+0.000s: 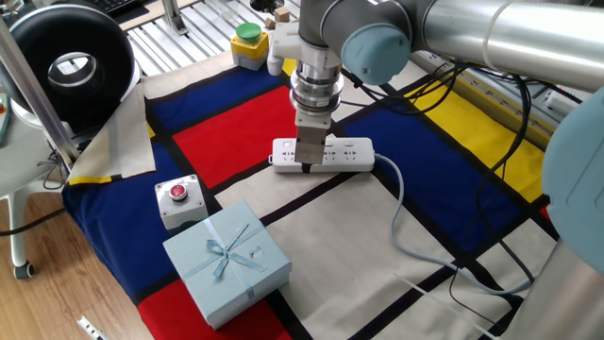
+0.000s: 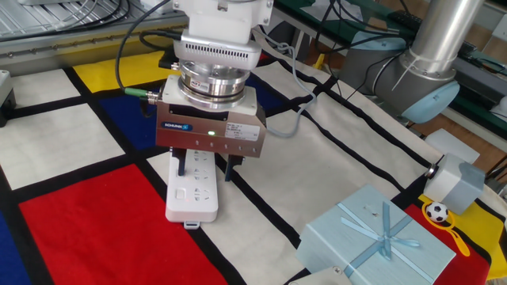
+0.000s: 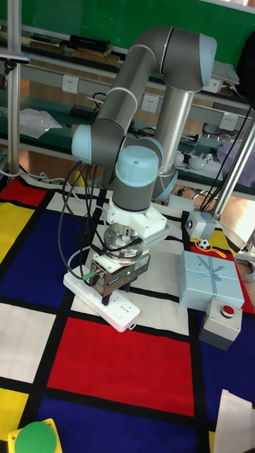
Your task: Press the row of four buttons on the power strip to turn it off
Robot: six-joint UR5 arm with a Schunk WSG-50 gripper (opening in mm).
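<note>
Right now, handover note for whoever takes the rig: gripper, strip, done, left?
Gripper: fingers apart, pointing down over the power strip, low above it; contact can't be confirmed.
Power strip lies on the checked cloth, cable trailing off one end. Blue gift box and grey box with red button sit nearby, clear of it.
Done: arm positioned over the strip.
Left: the four buttons are hidden or too small to read; treat all presses as pending.

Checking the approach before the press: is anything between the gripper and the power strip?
Nothing visible. The gripper hangs directly over the power strip, fingers apart. The blue gift box sits well aside.
</note>
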